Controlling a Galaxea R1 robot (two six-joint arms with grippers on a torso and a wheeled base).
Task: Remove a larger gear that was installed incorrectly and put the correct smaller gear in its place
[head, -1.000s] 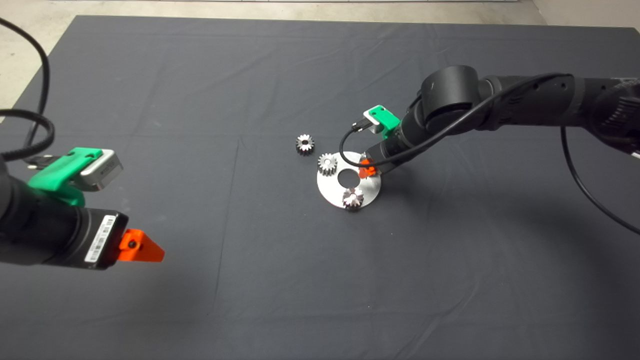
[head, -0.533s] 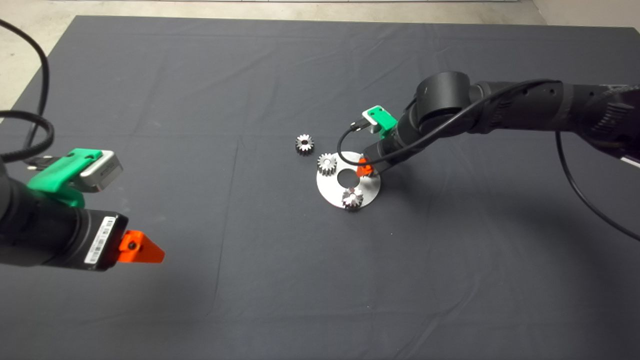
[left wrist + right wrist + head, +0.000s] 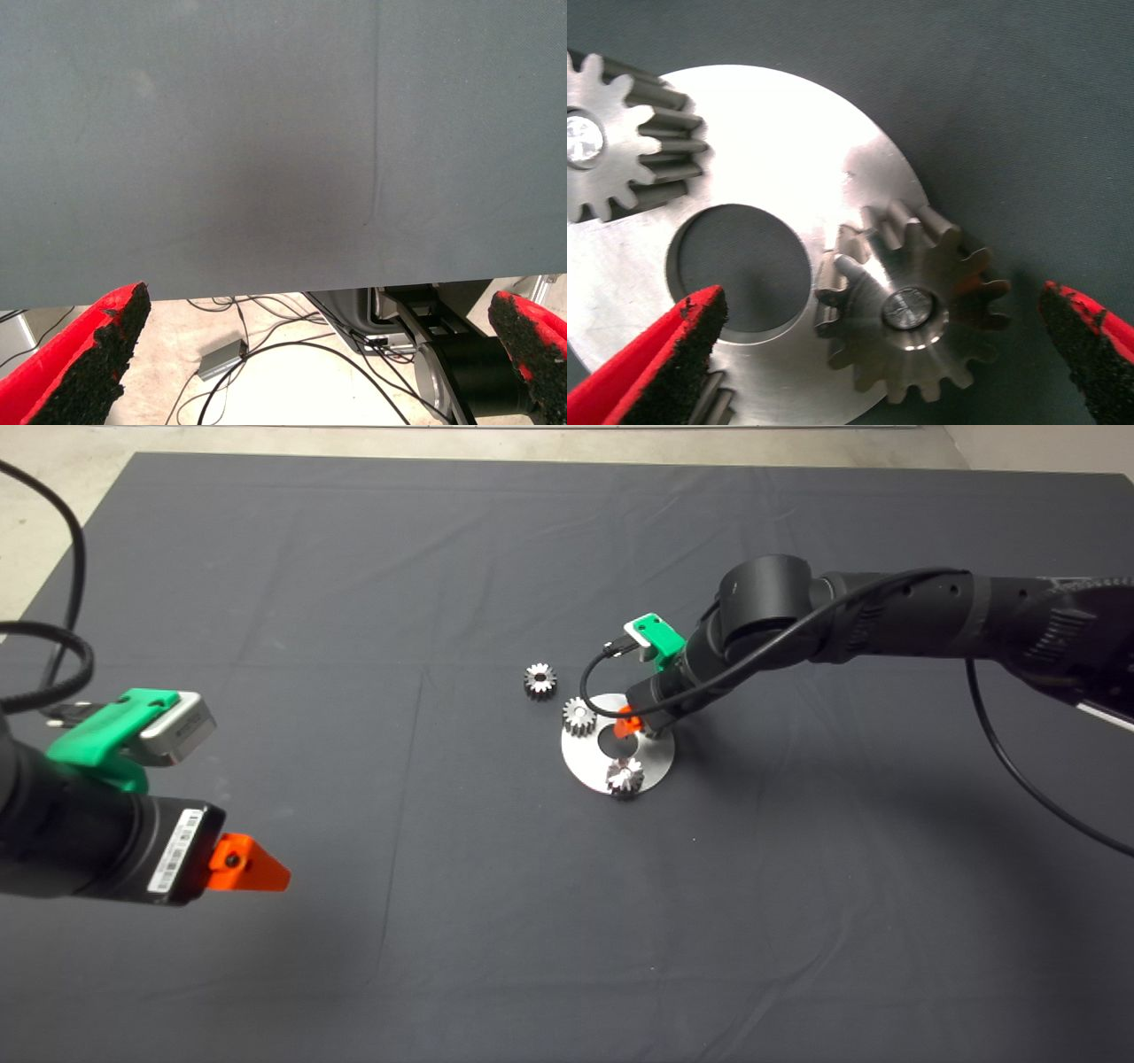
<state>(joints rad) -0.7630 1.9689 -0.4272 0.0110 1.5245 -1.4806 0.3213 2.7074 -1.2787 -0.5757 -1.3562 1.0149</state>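
Note:
The larger gear (image 3: 917, 341), dark grey with coarse teeth, sits on a pin near the edge of the round silver plate (image 3: 788, 142). My right gripper (image 3: 877, 305) is open just above it, one finger (image 3: 664, 367) over the plate's centre hole and the other finger (image 3: 1090, 345) beyond the gear over the mat. In the head view my right gripper (image 3: 626, 726) covers that gear. The smaller gear (image 3: 539, 680), dark-faced with bright teeth, lies loose on the mat left of the plate (image 3: 651, 766). My left gripper (image 3: 252, 865) is open and parked at the lower left.
A pale gear with a shiny pin (image 3: 579, 716) (image 3: 616, 146) and a gear with a star-like centre (image 3: 625, 777) stand on the plate. The left wrist view shows bare mat (image 3: 283, 133), with cables on the floor beyond its edge.
My right gripper has moved left across the plate, from its right rim toward the centre hole. The left arm and the gears have not moved.

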